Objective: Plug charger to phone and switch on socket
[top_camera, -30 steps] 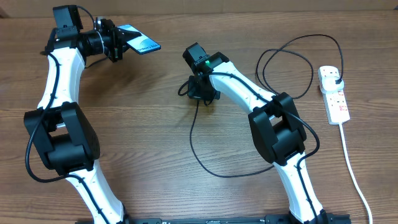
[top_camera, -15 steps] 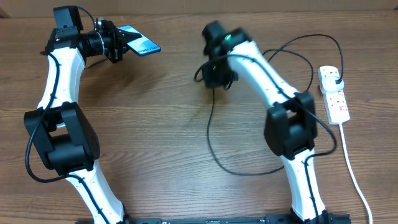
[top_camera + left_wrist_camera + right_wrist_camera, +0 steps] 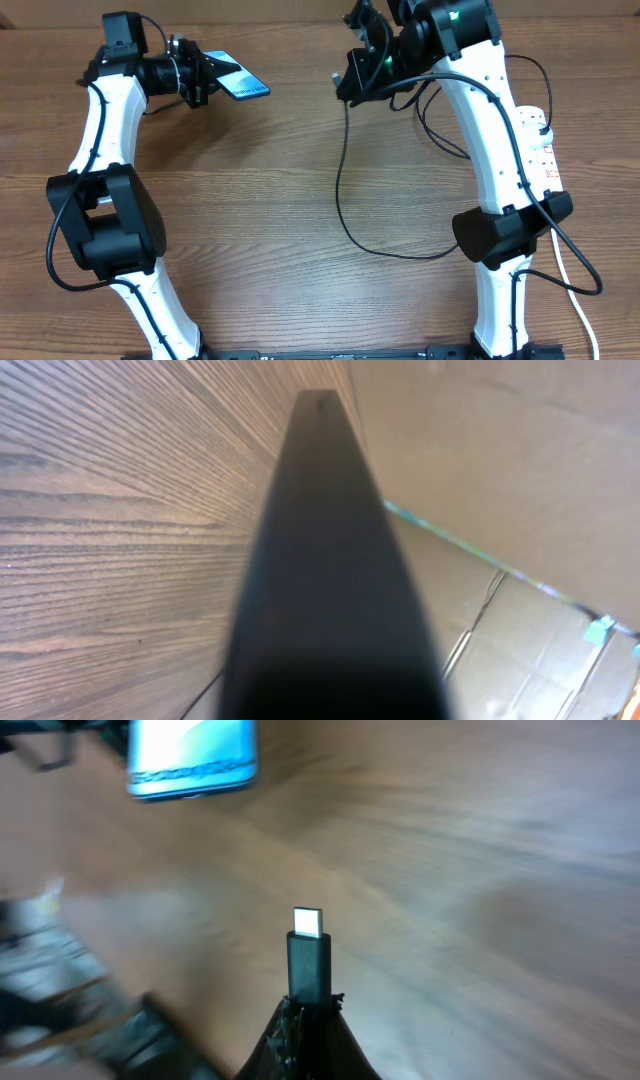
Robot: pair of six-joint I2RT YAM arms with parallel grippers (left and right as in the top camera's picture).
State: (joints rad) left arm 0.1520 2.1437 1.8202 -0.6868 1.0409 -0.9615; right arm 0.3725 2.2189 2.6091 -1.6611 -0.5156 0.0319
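Observation:
My left gripper [image 3: 203, 76] is shut on the phone [image 3: 237, 79] and holds it above the table at the far left, its light-blue screen facing up. In the left wrist view the phone's dark edge [image 3: 325, 580] fills the middle. My right gripper [image 3: 352, 82] is raised at the far middle and shut on the charger's connector [image 3: 308, 960], whose silver tip points toward the phone [image 3: 192, 758]. The black cable [image 3: 345, 200] hangs from it in a long loop. The black plug [image 3: 538, 118] sits in the white socket [image 3: 542, 160] at the right.
The socket's thick white cord [image 3: 570, 290] runs down the right side toward the front edge. Both arm bases stand at the front. Cardboard [image 3: 520, 480] lies beyond the table's far edge.
My right arm has lifted and swung toward the far side with the connector, dragging the cable loop right and up. My left gripper has shifted the phone slightly right.

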